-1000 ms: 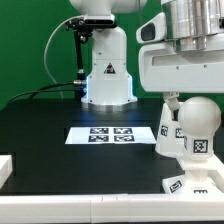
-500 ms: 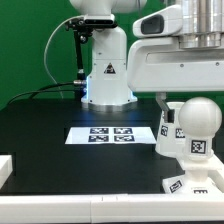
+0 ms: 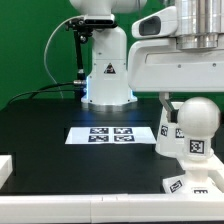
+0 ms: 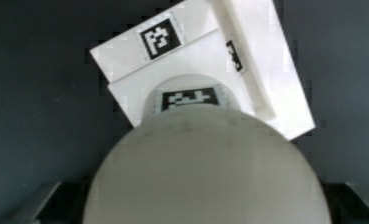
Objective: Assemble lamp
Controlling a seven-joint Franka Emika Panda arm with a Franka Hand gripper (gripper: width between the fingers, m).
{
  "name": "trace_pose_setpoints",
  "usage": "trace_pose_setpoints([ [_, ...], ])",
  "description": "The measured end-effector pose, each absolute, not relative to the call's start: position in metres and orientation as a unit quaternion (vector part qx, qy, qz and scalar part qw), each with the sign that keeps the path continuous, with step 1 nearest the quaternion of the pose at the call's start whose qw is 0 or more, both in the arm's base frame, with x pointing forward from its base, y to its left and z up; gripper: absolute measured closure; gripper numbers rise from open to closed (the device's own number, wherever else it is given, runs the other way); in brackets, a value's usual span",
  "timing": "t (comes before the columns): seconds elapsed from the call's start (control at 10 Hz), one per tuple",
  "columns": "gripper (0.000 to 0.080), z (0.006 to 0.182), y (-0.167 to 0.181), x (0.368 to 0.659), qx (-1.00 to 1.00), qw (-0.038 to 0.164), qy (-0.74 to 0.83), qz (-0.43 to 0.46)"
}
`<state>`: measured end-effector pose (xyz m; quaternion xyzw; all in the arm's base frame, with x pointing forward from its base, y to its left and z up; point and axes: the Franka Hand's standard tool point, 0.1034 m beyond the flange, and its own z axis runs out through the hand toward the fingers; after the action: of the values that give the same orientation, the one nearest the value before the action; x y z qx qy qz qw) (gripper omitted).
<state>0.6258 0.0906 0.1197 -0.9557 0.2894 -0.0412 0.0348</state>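
Tool: the tool (image 4: 199, 208) hangs over the bulb. In the wrist view its two dark fingers (image 4: 53, 205) show at either side of the rounded top, set wide apart. I cannot tell whether they press on the bulb or stand clear of it.
Arm: the arm (image 3: 185, 55) fills the upper part of the exterior view's right, a bulky white housing right above the lamp parts.
Bulb: the bulb (image 3: 198, 115) (image 4: 199, 170) stands upright on the low tagged piece at the exterior view's right, round end up. A black-and-white square tag faces the camera on its lower part.
Block: a tagged white block (image 3: 165, 128) (image 4: 252, 60) stands just beside the bulb, on the side toward the exterior view's left. Its outer edge slants and two tags show on its faces. The pictures do not settle whether it touches the bulb.
Low piece: a low tagged piece (image 3: 188, 184) lies under the bulb at the lower edge of the exterior view, partly cut off. Its shape cannot be made out.
Marker board: the marker board (image 3: 108, 134) lies flat on the worktop near the middle, just to the exterior view's left of the block.
Pedestal: the white pedestal (image 3: 105, 70) stands at the back, behind the marker board, against a green backdrop.
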Motion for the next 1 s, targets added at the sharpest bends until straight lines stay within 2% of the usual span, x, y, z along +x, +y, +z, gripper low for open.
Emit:
trace_pose_setpoints([
  [0.4, 0.0225, 0.1191, 0.0916, 0.6229, -0.827, 0.045, 0.561, -0.019],
  [0.5, 0.0225, 0.1191, 0.0924, 0.6228, -0.780, 0.053, 0.623, -0.011],
  [0.6, 0.0225, 0.1188, 0.0978, 0.6230, -0.688, 0.073, 0.722, 0.007],
  [0.7, 0.0225, 0.1184, 0.0980, 0.6229, -0.661, 0.083, 0.746, 0.013],
  [0.9, 0.0216, 0.1174, 0.0982, 0.6223, -0.678, 0.082, 0.730, 0.012],
  [1.0, 0.0121, 0.1171, 0.0977, 0.6221, -0.684, 0.081, 0.725, 0.012],
])
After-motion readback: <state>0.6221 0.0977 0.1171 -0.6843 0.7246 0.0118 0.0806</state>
